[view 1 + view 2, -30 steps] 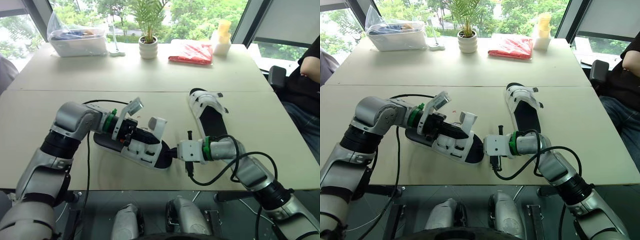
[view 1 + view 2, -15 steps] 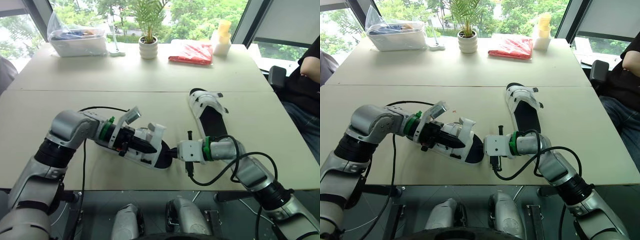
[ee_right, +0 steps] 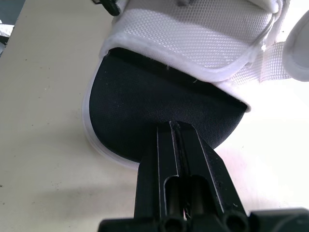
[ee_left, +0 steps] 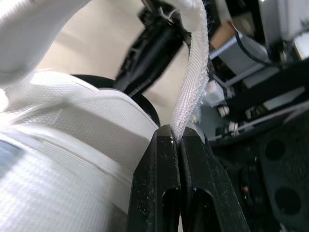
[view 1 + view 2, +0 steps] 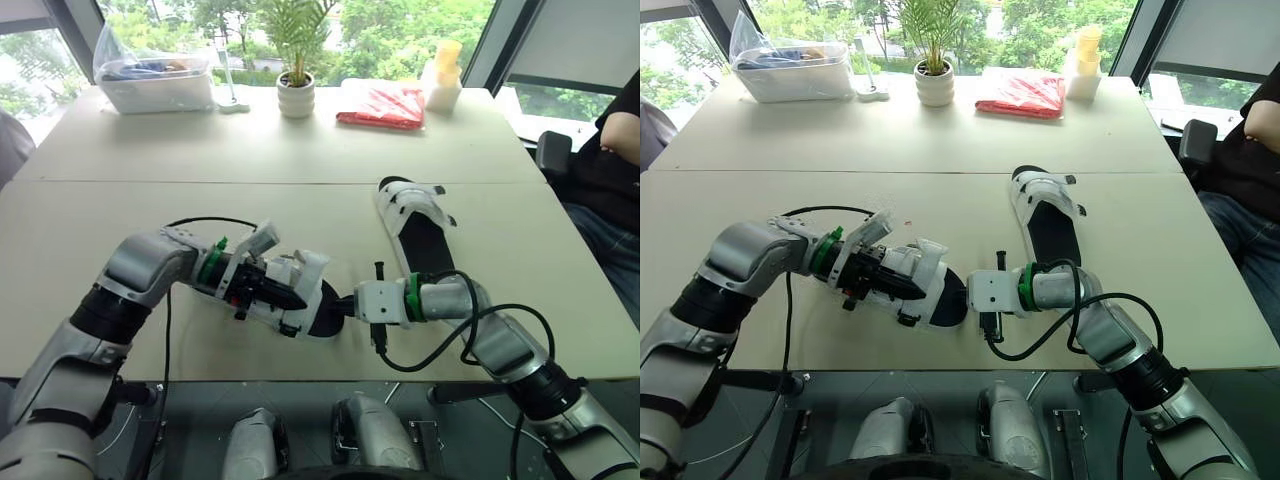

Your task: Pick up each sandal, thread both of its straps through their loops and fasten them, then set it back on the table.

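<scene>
The near sandal (image 5: 322, 305) has a white mesh upper, a black footbed and a white sole edge. Its strap (image 4: 194, 72) is white woven webbing. The far sandal (image 5: 425, 240), beyond it, is the same white and black. The left gripper (image 4: 176, 131) and right gripper (image 3: 175, 125) are black, with a green band (image 5: 410, 298) at each wrist. The table (image 5: 120, 160) is pale beige. Far beyond the near sandal are a red cloth (image 5: 382, 105), a ribbed white pot (image 5: 296, 97) with green fronds, and pale yellow cups (image 5: 443, 72).
</scene>
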`<control>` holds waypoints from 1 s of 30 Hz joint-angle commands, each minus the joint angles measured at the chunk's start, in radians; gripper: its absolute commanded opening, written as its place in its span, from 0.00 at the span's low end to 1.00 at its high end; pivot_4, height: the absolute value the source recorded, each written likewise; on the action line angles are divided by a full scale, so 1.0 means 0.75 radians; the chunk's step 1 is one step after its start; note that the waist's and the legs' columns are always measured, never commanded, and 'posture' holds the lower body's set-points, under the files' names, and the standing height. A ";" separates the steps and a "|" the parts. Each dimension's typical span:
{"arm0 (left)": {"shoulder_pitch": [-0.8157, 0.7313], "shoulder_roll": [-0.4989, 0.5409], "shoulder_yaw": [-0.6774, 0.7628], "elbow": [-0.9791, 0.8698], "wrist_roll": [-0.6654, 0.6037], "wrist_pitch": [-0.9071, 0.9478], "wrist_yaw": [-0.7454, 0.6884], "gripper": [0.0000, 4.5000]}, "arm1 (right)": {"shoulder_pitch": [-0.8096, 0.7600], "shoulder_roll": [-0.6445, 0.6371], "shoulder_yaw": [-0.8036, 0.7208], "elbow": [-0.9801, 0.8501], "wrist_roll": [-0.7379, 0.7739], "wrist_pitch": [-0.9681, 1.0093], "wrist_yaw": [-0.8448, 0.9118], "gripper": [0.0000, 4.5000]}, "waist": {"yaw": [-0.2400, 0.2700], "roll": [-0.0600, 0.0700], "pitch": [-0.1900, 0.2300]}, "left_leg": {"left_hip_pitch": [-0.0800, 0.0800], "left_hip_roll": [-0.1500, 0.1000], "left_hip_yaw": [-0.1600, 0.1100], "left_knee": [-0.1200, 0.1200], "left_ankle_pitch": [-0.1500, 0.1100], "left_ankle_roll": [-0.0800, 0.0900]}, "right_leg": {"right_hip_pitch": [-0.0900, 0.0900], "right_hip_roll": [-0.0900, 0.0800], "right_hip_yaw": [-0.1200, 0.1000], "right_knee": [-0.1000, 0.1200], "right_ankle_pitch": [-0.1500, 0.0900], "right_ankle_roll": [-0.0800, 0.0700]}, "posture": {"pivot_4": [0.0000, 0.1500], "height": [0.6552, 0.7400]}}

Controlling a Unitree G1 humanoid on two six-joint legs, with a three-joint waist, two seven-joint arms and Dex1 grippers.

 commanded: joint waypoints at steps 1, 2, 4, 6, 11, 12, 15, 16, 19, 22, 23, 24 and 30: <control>0.046 0.071 -0.047 -0.049 0.079 -0.120 -0.069 0.01 | 0.048 -0.010 0.085 0.102 -0.068 0.048 0.029 0.00 | 0.000 0.000 0.000 | 0.000 0.000 0.000 0.000 0.000 0.000 | 0.000 0.000 0.000 0.000 0.000 0.000 | 1.00 0.81; 0.048 0.076 -0.050 -0.045 0.089 -0.136 -0.074 0.01 | 0.046 -0.010 0.086 0.104 -0.068 0.046 0.031 0.00 | 0.000 0.000 0.000 | 0.000 0.000 0.000 0.000 0.000 0.000 | 0.000 0.000 0.000 0.000 0.000 0.000 | 1.00 0.81; 0.044 0.074 -0.047 -0.032 0.103 -0.160 -0.074 0.01 | 0.041 -0.010 0.086 0.108 -0.067 0.043 0.034 0.00 | 0.000 0.000 0.000 | 0.000 0.000 0.000 0.000 0.000 0.000 | 0.000 0.000 0.000 0.000 0.000 -0.001 | 1.00 0.81; 0.036 0.077 -0.040 -0.022 0.114 -0.177 -0.083 0.06 | 0.037 -0.010 0.086 0.114 -0.064 0.040 0.037 0.00 | -0.001 0.000 0.000 | 0.000 0.000 0.000 0.000 0.000 0.000 | 0.000 0.000 0.000 0.000 -0.001 -0.001 | 1.00 0.81; 0.046 0.132 0.006 -0.051 0.093 -0.216 -0.160 0.49 | 0.024 -0.006 0.090 0.132 -0.061 0.028 0.043 0.00 | -0.001 0.000 0.000 | 0.001 0.000 0.000 -0.001 0.000 0.000 | 0.000 0.000 0.000 0.000 -0.001 -0.001 | 1.00 0.81; 0.049 0.147 0.019 -0.055 0.085 -0.222 -0.176 0.60 | 0.021 -0.005 0.091 0.138 -0.061 0.024 0.045 0.00 | -0.002 0.000 0.000 | 0.001 0.000 0.000 -0.001 0.000 0.000 | 0.000 0.000 0.000 0.000 -0.001 -0.001 | 1.00 0.81; 0.082 0.204 0.096 -0.066 0.048 -0.271 -0.235 0.91 | 0.012 0.000 0.097 0.154 -0.060 0.010 0.052 0.00 | -0.003 0.000 0.000 | 0.001 0.000 0.000 -0.002 0.000 0.000 | -0.001 0.000 0.000 0.000 -0.001 -0.002 | 1.00 0.81; 0.093 0.212 0.119 -0.065 0.041 -0.289 -0.243 0.99 | 0.010 0.002 0.099 0.157 -0.060 0.006 0.054 0.00 | -0.003 0.001 0.000 | 0.001 0.000 0.000 -0.002 0.000 0.000 | -0.001 0.000 0.000 0.000 -0.001 -0.002 | 1.00 0.81; 0.124 0.243 0.148 -0.058 0.058 -0.335 -0.258 0.99 | 0.007 0.004 0.100 0.169 -0.062 -0.008 0.059 0.00 | -0.001 0.000 0.000 | 0.001 0.000 0.000 -0.002 0.000 0.000 | -0.001 0.000 0.000 0.000 -0.001 -0.002 | 1.00 0.81; 0.285 0.364 0.129 -0.143 0.123 -0.542 -0.312 0.99 | 0.007 0.011 0.105 0.175 -0.066 -0.018 0.063 0.00 | -0.011 0.000 0.000 | 0.001 0.000 0.000 -0.004 0.000 0.000 | -0.002 0.000 0.000 0.000 -0.002 -0.003 | 1.00 0.81; 0.314 0.366 0.124 -0.165 0.139 -0.574 -0.309 0.99 | 0.008 0.012 0.105 0.176 -0.068 -0.020 0.064 0.00 | -0.011 0.000 -0.001 | 0.002 0.000 0.000 -0.005 0.000 -0.001 | -0.002 0.000 0.000 0.000 -0.002 -0.004 | 1.00 0.81; 0.327 0.348 0.120 -0.177 0.154 -0.597 -0.289 0.99 | 0.009 0.012 0.105 0.176 -0.069 -0.021 0.064 0.00 | -0.007 0.000 -0.001 | 0.003 0.000 -0.001 -0.008 0.001 -0.002 | -0.002 0.000 0.000 0.000 -0.003 -0.005 | 1.00 0.81; 0.331 0.244 0.094 -0.179 0.222 -0.633 -0.194 0.99 | 0.014 0.009 0.103 0.170 -0.077 -0.025 0.063 0.00 | 0.000 0.001 -0.002 | 0.007 -0.002 -0.001 -0.014 0.003 -0.005 | -0.001 0.001 0.000 -0.001 -0.004 -0.007 | 1.00 0.81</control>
